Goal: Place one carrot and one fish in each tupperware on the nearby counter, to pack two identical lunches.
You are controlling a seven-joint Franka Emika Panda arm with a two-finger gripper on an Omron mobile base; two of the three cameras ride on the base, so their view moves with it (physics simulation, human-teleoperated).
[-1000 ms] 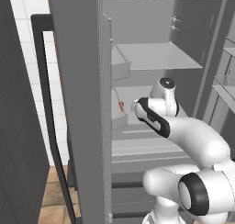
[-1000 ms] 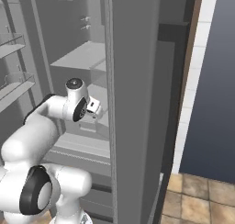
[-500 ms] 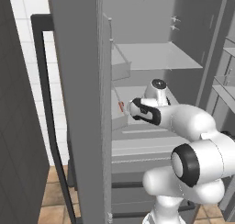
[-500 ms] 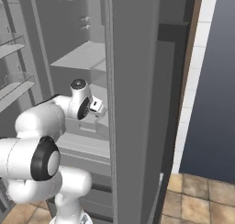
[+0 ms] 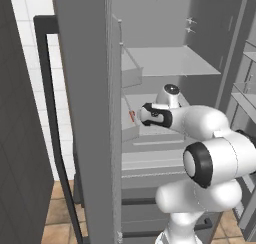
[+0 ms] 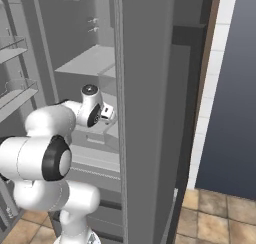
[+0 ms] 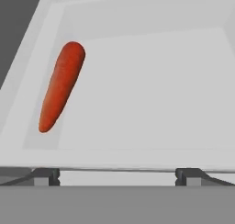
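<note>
- Reaching deeper into the fridge now, the gripper [image 7: 117, 172] has closed in on the carrot [image 7: 61, 91].
- Fingers [image 7: 45, 176] spread wide, empty.
- Carrot lies beyond the left fingertip, in a pale bin [image 7: 151, 81].

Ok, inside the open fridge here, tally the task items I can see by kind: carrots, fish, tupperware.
carrot: 1, red-orange, lying in the pale fridge bin ahead of the open gripper
fish: 0
tupperware: 0
Total: 1
</note>
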